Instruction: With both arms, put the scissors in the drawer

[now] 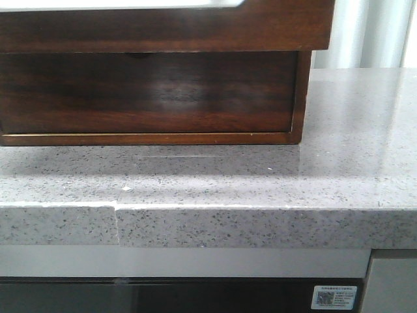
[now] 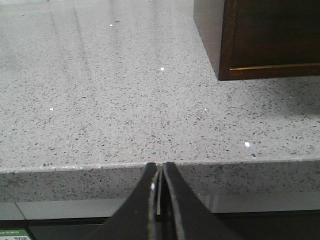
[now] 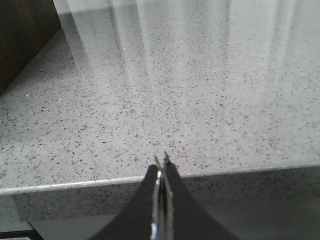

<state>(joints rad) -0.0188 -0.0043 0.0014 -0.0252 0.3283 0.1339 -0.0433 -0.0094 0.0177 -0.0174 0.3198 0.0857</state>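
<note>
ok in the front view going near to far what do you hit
dark cabinet front with QR sticker → speckled grey countertop → lower dark wooden box → drawer with white rim above it.

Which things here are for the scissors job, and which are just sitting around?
For the job: drawer, left gripper, right gripper, both shut; no scissors in view.
Just there: wooden box, speckled counter, QR label.

Grey speckled countertop (image 1: 339, 176) with a QR sticker (image 1: 334, 297) below.
</note>
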